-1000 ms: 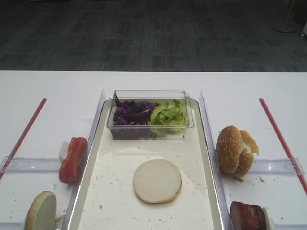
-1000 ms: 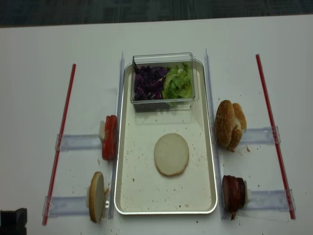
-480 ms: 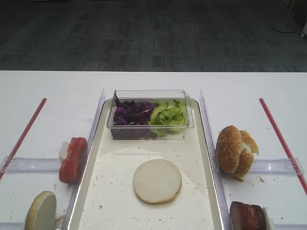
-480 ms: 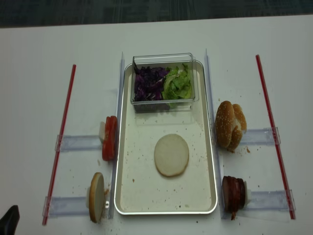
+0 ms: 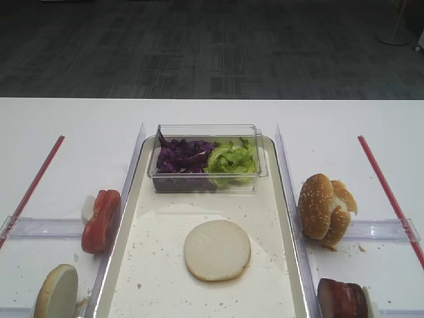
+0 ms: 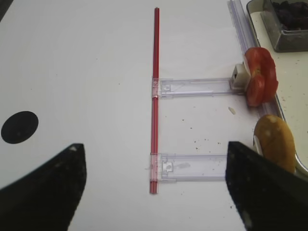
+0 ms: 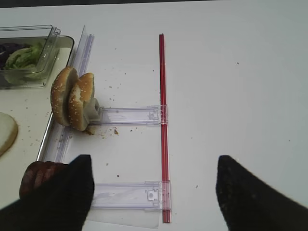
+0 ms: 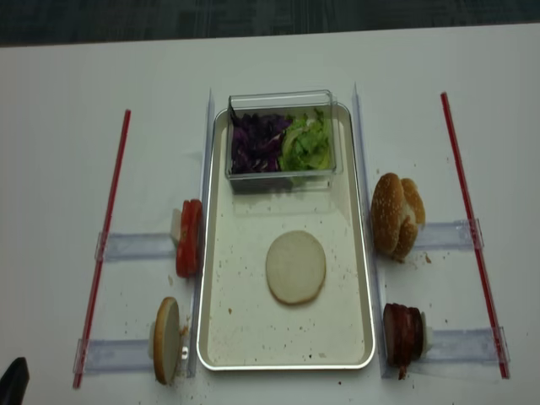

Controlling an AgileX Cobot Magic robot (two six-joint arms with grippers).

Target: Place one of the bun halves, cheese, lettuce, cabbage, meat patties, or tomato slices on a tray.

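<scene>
One round, pale cream bun half [image 8: 295,267] lay flat, cut face up, mid-floor on the large silver-rimmed speckled tray [image 8: 218,329]; a second plain one [image 8: 165,339] stood on edge in its clear rack by the tray's left rim. The left claw [image 6: 154,190] hung released over the white bench [image 6: 86,62], holding nothing, and the right claw [image 7: 151,185] stood likewise spread and empty near the dark glossy patties [image 8: 402,331]. To my eye, whichever went next should drop squarely over one piece, close gently, and set it on bare floor beside the bun. I could read no labels or writing anywhere.
</scene>
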